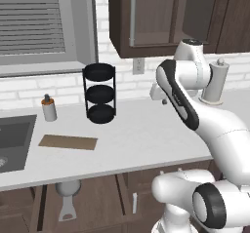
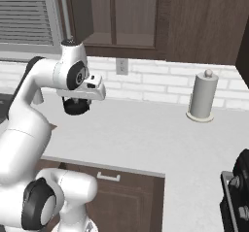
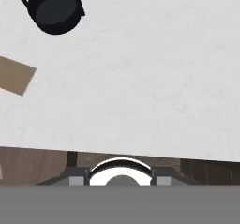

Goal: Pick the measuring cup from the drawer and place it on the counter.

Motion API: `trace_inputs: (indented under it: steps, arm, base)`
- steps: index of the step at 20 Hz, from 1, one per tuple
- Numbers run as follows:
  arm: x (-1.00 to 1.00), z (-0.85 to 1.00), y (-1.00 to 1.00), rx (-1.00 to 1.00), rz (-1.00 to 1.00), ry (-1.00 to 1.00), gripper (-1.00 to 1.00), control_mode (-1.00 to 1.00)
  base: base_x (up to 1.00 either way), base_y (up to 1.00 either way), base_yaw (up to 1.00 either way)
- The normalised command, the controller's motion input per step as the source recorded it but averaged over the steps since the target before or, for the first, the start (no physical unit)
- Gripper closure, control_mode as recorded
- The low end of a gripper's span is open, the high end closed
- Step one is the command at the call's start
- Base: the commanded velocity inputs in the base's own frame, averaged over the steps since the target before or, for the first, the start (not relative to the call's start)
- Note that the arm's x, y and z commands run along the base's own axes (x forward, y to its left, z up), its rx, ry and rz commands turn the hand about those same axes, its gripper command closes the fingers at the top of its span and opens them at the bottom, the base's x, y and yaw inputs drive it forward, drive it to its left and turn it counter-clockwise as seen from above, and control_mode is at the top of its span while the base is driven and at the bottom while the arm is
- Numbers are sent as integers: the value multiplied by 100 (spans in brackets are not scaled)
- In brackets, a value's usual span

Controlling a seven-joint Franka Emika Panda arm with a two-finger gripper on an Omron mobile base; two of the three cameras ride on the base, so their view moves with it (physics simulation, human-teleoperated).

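Brown wood of the open drawer [image 1: 100, 205] fills the bottom left of the left base view, nearest the camera, and the measuring cup [image 1: 68, 188] lies inside it, bowl toward the table edge and flat handle pointing toward the bottom of the frame. Nothing touches the cup. Just above it in the frame runs the pale table [image 1: 141, 134], with a thin brown board [image 1: 67, 142] at centre left. The gripper [image 2: 76, 107] hangs over the table at left of centre in the right base view, jaws spread apart and carrying nothing, well apart from the cup. Farther back stand a black three-tier rack [image 1: 100, 93], a small grey bottle [image 1: 48, 108] and, at the upper right, a paper towel holder [image 1: 215, 83].

The step in hand looks like the reach. To do it well, the arm should probably swing out past the table edge before descending, keep the jaws spread, and come straight down over the bowl's rim, not the thin handle, keeping clear of the drawer's walls.
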Motion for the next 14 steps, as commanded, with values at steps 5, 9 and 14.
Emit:
trace_inputs:
  steps: [5, 9, 14]
  arm:
    - [-34, -1, 19, 0, 0, 0, -100, -100]
    - [-49, -11, 99, -2, 0, 1, -100, -100]
    - [-16, -11, 100, -1, 0, 0, -100, -100]
  base:
    - [0, 0, 0]
    - [0, 0, 0]
    - [0, 0, 0]
